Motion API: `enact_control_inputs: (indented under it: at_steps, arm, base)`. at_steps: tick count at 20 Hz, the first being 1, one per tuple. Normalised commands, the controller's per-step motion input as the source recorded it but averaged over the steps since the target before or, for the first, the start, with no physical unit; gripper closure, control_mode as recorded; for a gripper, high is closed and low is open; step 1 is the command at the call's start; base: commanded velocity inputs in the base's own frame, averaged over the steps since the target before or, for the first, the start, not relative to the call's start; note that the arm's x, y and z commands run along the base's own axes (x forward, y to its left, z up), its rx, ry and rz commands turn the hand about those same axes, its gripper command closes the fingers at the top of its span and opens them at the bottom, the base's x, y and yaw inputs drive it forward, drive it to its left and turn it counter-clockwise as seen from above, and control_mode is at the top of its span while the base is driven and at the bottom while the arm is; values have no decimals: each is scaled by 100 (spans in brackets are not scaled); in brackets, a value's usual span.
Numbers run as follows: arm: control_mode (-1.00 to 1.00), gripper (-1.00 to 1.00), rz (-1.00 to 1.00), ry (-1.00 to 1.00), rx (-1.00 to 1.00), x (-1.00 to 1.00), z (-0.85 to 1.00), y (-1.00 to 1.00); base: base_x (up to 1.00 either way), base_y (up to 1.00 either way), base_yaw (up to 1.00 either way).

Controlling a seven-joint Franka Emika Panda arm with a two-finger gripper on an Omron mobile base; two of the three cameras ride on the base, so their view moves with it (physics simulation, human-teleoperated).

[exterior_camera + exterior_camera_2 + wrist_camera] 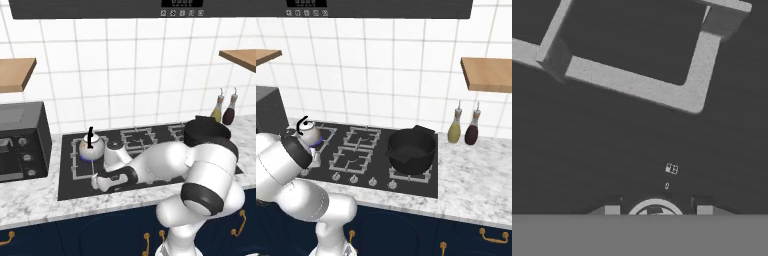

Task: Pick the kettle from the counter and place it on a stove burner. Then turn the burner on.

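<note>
Black cooktop already carries the kettle on its back-left stove burner, and your gripper, jaws open around a front-edge knob, may twist the wrong knob or slip, leaving that burner unlit.

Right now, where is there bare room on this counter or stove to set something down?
Free: speckled marble counter right of the large black pot, before the two bottles; also the two middle grey grates. Crowded: left end, with the small white floral kettle and white robot arm.
</note>
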Motion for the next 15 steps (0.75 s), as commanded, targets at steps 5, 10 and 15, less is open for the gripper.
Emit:
enact_control_inputs:
  at_steps: [5, 10, 15]
  arm:
    - [-100, 100, 55, 0, -11, 0, 14, 44]
    - [-100, 100, 49, -3, -13, 0, 16, 28]
    - [-100, 100, 45, -12, -15, 0, 14, 25]
  base:
    - [0, 0, 0]
    - [0, 0, 0]
    - [0, 0, 0]
